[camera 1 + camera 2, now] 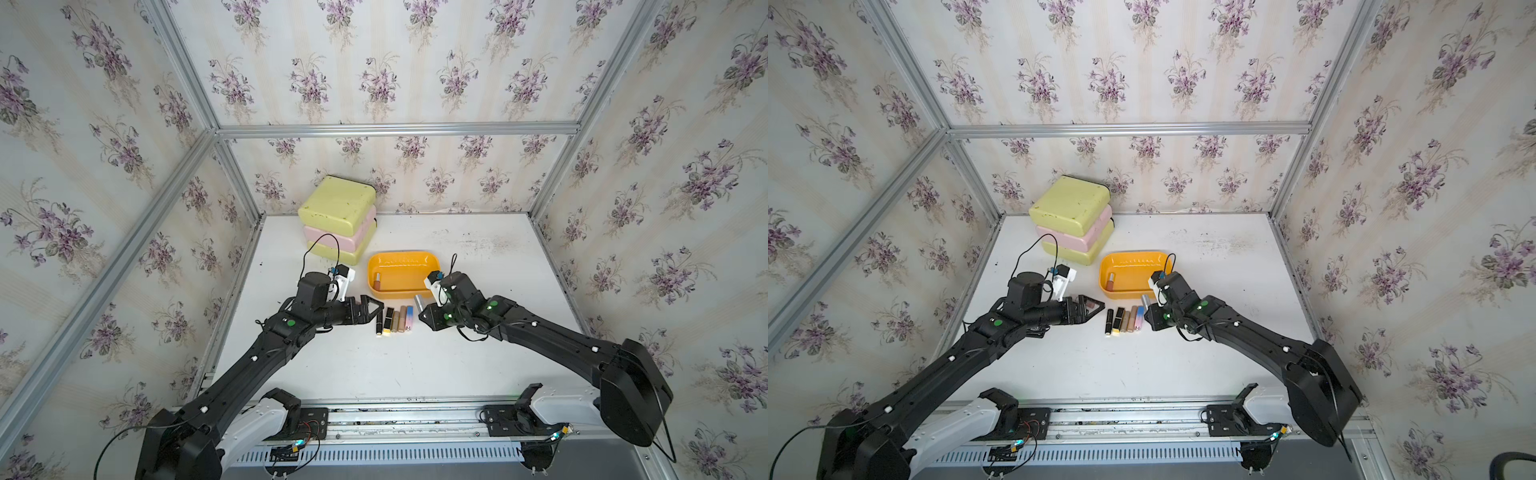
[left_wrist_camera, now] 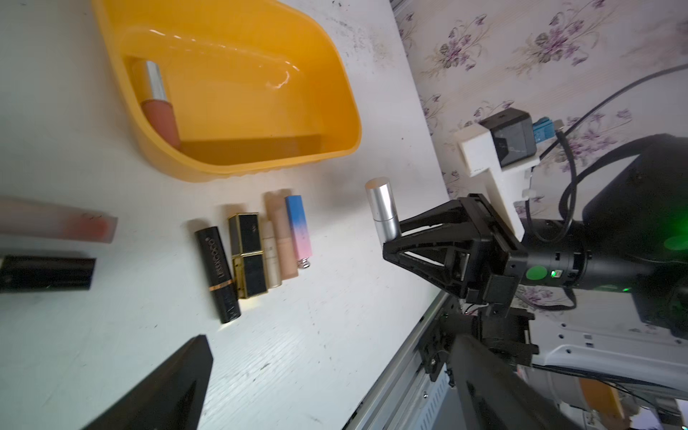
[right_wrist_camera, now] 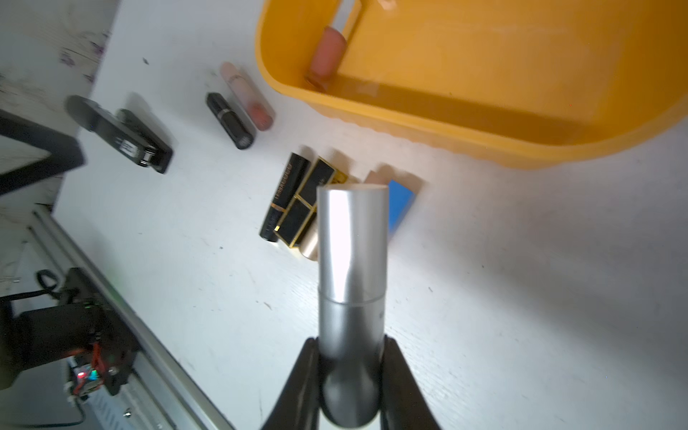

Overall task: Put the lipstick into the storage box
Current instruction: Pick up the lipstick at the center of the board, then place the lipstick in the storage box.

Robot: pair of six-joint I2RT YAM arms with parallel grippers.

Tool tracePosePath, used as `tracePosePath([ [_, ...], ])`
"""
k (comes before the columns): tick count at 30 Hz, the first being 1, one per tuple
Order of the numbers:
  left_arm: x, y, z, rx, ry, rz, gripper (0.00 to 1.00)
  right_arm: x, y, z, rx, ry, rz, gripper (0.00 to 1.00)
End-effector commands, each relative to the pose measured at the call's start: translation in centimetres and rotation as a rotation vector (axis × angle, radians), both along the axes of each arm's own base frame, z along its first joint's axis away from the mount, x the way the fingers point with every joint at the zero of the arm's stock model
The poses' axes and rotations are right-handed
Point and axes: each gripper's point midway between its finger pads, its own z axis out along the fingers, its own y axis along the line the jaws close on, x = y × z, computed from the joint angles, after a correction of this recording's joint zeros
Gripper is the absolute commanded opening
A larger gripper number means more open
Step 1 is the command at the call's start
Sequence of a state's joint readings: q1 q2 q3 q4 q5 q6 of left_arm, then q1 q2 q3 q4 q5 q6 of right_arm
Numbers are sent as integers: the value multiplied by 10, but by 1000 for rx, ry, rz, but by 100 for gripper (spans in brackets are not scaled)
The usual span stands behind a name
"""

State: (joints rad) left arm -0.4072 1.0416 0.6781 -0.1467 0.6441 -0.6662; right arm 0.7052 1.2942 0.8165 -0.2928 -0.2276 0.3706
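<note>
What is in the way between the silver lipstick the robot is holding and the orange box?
Nothing visible. The right gripper is shut on the silver lipstick, close to the near wall of the storage box. Only bare table lies between them. The row of lipsticks sits off to the side.

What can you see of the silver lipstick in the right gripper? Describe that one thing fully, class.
The silver lipstick is a smooth, brushed-metal-looking cylinder in two sections, a seam ringing it between cap and base, with a flat pale end. The right gripper is shut on its lower part, one black finger on each side. It is lifted off the white table, its free end towards the orange storage box, still outside the near rim. Nothing else touches it.
</note>
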Motion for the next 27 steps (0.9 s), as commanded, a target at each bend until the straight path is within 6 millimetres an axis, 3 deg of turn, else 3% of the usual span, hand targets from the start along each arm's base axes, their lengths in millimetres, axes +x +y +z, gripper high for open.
tracePosePath([
  [1,13,-26,48,-201,-86,-73,99,1,18,41,203,-56,104,18],
  [5,28,-40,70,-283,-123,-107,99,2,21,74,357,-77,145,18],
  [10,30,-62,83,-254,-167,-173,98,-2,28,94,445,-80,201,18],
  [16,32,-82,78,-215,-161,-213,91,-1,31,106,467,-90,217,18],
  [27,31,-95,79,-159,-176,-226,75,0,32,110,477,-90,212,18],
])
